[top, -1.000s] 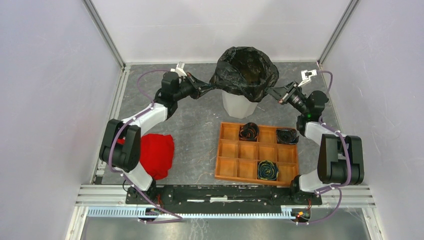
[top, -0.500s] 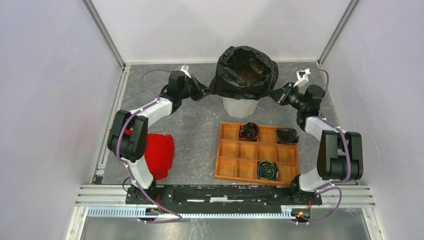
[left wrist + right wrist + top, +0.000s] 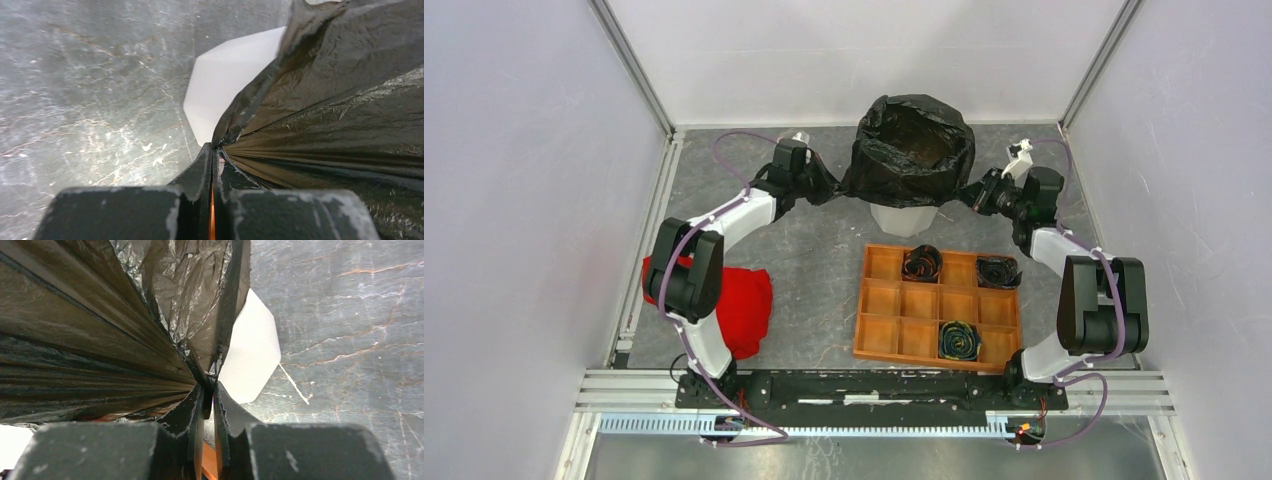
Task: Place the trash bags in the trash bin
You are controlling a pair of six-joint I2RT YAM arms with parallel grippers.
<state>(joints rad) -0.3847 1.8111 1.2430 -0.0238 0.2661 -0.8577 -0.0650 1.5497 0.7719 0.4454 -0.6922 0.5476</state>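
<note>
A crinkled black trash bag (image 3: 914,150) is draped open over the top of the white faceted trash bin (image 3: 904,215), hiding its rim. My left gripper (image 3: 832,187) is at the bag's left edge, shut on a pinch of film. In the left wrist view the trash bag (image 3: 340,100) fans out from the left gripper (image 3: 214,146), with the trash bin (image 3: 225,90) behind. My right gripper (image 3: 972,192) is at the right edge. In the right wrist view the trash bag (image 3: 100,340) still converges taut into the right gripper (image 3: 209,385), with a narrow slit lower between the fingers, beside the trash bin (image 3: 250,355).
An orange-brown compartment tray (image 3: 879,330) lies in front of the bin, with three rolled dark bundles (image 3: 921,263) in separate cells. A red cloth (image 3: 739,310) sits beside the left arm's base. Frame rails run along the left, right and near table edges.
Both grippers have moved inward and down toward the bin, drawing the bag's skirt lower over it. The right fingers have parted by a sliver.
</note>
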